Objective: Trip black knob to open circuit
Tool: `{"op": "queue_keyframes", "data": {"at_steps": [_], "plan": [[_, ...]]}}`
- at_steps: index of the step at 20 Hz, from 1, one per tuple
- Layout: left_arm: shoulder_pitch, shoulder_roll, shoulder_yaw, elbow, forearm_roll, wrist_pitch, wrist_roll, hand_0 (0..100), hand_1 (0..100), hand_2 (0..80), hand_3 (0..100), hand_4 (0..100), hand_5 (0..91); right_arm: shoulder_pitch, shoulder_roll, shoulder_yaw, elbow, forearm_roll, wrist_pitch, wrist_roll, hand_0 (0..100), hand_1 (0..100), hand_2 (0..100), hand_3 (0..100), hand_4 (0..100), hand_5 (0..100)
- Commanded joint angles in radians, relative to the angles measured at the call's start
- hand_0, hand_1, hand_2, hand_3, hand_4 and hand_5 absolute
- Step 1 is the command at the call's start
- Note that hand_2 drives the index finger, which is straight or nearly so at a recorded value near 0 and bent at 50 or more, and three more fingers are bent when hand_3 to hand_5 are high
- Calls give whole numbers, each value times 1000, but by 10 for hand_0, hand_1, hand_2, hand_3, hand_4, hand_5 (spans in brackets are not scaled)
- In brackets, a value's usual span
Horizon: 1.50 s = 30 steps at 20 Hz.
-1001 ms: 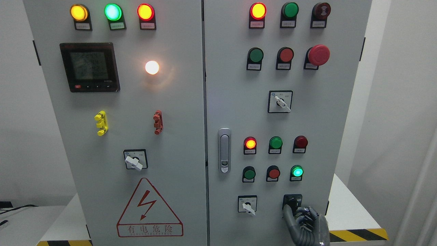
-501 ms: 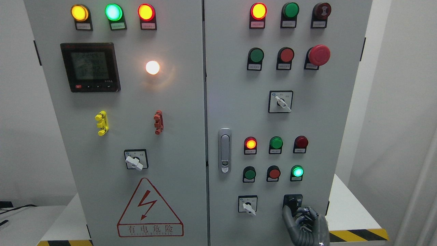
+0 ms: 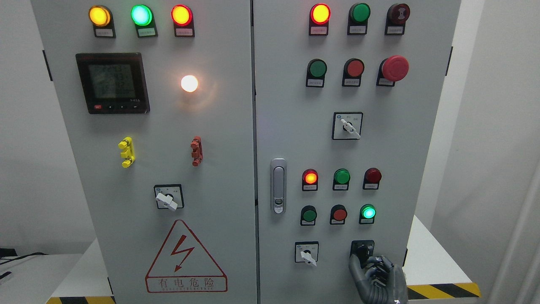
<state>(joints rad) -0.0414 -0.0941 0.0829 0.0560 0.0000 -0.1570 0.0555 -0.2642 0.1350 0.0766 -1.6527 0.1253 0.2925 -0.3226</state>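
Observation:
The black knob (image 3: 361, 248) sits on its square black plate at the lower right of the cabinet's right door (image 3: 379, 147). My right hand (image 3: 366, 265) comes up from the bottom edge just under it. The grey thumb (image 3: 354, 268) lies against the plate's lower left, and the curled fingers (image 3: 382, 267) cover the knob's lower right part. The fingers look closed on the knob, whose pointer is hidden behind them. My left arm does not show.
A white selector switch (image 3: 306, 254) is left of the knob, with a lit green lamp (image 3: 368, 212) and a red button (image 3: 339, 214) above. The door handle (image 3: 277, 185) stands at the seam. A yellow-black striped table edge (image 3: 443, 290) runs right of the hand.
The thumb still lies against the knob plate's left side. The hand stays at the knob, and the lamps are unchanged.

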Motion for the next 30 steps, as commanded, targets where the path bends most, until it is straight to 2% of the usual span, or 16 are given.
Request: {"op": "queue_keyframes", "data": {"at_steps": [1, 30], "plan": [[0, -1, 0, 1, -31, 1, 0, 120, 389, 0, 0, 0, 0, 0, -2, -1, 2, 4, 0, -3, 310, 689, 572, 900, 908, 994], [0, 0, 0, -1, -31, 1, 0, 120, 389, 0, 0, 0, 0, 2, -2, -11, 13, 74, 0, -3, 304, 693, 566, 895, 902, 991]]}}
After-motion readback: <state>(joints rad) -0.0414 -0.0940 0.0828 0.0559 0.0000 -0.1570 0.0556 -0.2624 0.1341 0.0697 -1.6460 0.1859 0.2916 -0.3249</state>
